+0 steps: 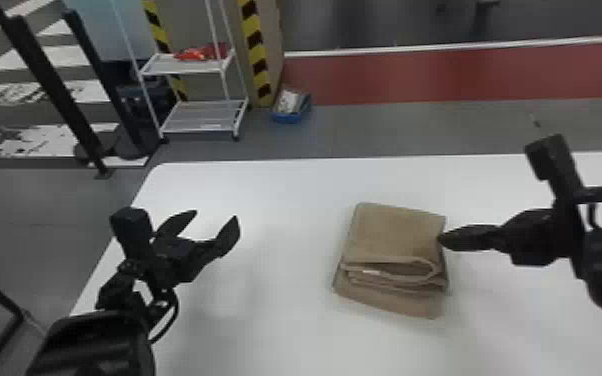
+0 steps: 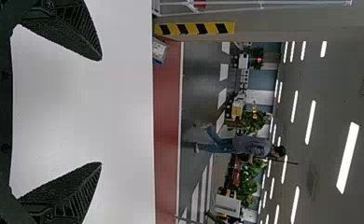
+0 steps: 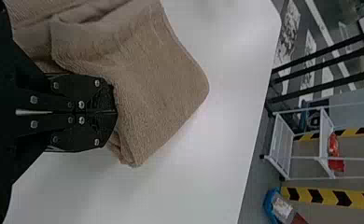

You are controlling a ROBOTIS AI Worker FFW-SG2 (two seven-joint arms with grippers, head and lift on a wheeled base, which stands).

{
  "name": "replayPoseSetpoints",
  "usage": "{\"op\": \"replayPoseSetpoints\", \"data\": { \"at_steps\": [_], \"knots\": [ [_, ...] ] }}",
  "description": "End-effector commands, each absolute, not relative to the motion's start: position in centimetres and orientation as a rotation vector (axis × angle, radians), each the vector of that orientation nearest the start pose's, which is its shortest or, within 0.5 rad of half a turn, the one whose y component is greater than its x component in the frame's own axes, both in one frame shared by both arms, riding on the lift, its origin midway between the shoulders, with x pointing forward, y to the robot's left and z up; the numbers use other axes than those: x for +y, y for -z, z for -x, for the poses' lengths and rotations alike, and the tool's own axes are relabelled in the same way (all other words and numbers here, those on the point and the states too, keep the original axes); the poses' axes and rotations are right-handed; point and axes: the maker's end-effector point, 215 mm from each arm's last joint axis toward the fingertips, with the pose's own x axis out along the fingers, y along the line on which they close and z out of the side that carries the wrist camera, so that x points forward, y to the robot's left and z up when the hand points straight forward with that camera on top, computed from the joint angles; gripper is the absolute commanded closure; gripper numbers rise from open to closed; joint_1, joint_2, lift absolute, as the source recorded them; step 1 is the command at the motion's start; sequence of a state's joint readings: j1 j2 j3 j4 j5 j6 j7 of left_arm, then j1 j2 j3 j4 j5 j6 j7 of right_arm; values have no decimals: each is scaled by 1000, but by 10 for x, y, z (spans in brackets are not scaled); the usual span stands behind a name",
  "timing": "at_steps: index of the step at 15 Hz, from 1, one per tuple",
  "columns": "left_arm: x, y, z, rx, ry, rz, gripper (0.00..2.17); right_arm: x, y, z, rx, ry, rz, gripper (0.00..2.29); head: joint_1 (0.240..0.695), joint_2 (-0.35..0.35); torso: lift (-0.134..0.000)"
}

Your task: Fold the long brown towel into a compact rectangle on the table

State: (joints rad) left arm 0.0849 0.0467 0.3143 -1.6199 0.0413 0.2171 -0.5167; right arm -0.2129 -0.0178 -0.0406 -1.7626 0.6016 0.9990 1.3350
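On the table (image 1: 285, 200), the towel (image 1: 395, 232) sits by the right pincer (image 1: 441, 240) (fingers together), well apart from the spread left pincer (image 1: 217, 215).

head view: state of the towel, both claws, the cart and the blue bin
towel: folded into a layered stack, bottom layer sticking out on the robot's side
left claw: open, empty, above the table
right claw: shut, tips at the towel's right edge
cart: upright, red item on its upper shelf
blue bin: on the floor, holding something
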Motion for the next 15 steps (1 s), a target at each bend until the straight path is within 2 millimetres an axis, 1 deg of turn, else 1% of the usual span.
{"op": "replayPoseSetpoints", "data": {
  "at_steps": [1, 2, 3, 4, 5, 6, 7, 8, 11, 13, 14, 15],
  "knots": [
    [315, 413, -541, 226, 205, 65, 80, -163, 357, -504, 712, -809, -121, 2192, 695, 177, -124],
    [311, 414, -541, 230, 212, 65, 80, -164, 350, -506, 707, -804, -147, 2192, 695, 177, -124],
    [310, 412, -542, 224, 214, 64, 80, -167, 350, -513, 699, -774, -122, 2192, 695, 163, -124],
    [309, 412, -541, 225, 216, 66, 80, -164, 364, -520, 719, -756, -99, 2192, 695, 157, -124],
    [309, 414, -541, 228, 215, 67, 80, -157, 387, -523, 752, -761, -85, 2192, 695, 151, -124],
    [310, 414, -541, 228, 214, 64, 80, -146, 402, -525, 757, -789, -80, 2192, 695, 146, -124],
    [309, 415, -541, 230, 215, 64, 80, -137, 412, -525, 762, -815, -85, 2192, 695, 149, -124],
    [310, 413, -541, 227, 214, 64, 80, -127, 416, -527, 746, -845, -85, 2192, 695, 156, -124],
    [320, 414, -539, 230, 201, 61, 80, -126, 424, -524, 785, -833, -58, 2192, 695, 181, -124],
    [322, 415, -539, 232, 200, 62, 80, -137, 438, -519, 834, -789, -13, 2192, 695, 194, -124],
    [322, 415, -539, 231, 200, 61, 80, -144, 441, -520, 849, -766, 18, 2192, 695, 195, -124],
    [319, 416, -539, 232, 204, 62, 80, -147, 443, -521, 852, -755, 37, 2192, 695, 193, -124]
  ]
}}
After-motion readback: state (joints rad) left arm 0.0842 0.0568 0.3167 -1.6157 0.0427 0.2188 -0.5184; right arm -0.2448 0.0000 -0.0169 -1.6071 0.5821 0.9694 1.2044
